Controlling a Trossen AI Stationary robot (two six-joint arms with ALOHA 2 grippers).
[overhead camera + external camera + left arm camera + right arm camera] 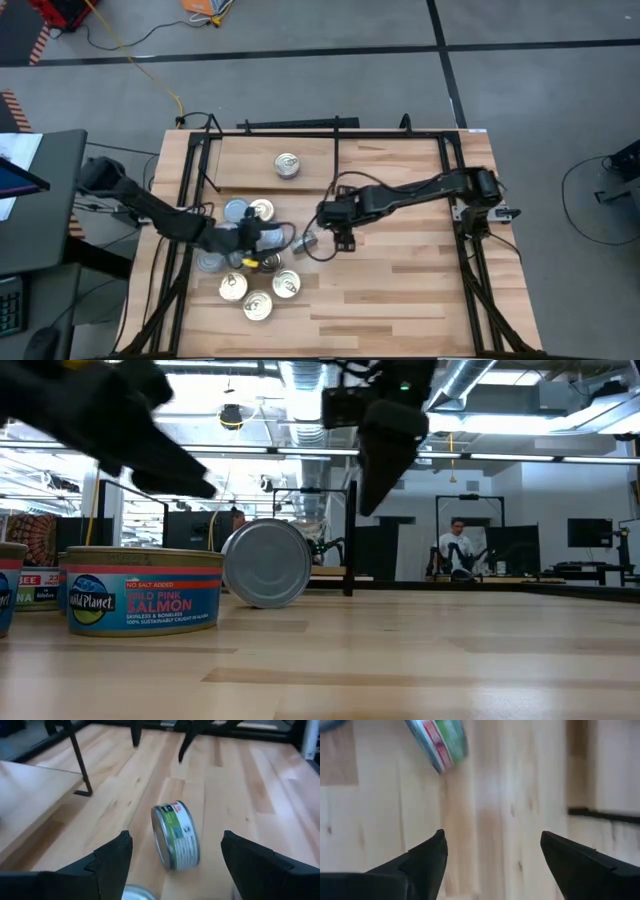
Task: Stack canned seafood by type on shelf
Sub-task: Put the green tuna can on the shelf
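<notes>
One tin (305, 242) with a green label stands on its edge on the table between my two grippers; it also shows in the left wrist view (176, 837), the right wrist view (440, 742) and the low view (268, 563). My left gripper (275, 238) is open and empty, level, just left of it. My right gripper (342, 240) is open and empty, pointing down just right of it. One gold-topped tin (288, 164) lies flat on the light shelf board (380, 160) at the back. Several more tins (258, 305) lie flat at the table's left.
The shelf's black frame rods (335, 150) rise at the back and run along both table sides (470, 240). A salmon tin (140, 590) stands near the low camera. Bare tabletop (400, 290) lies at the front right. People show in the room behind (458, 550).
</notes>
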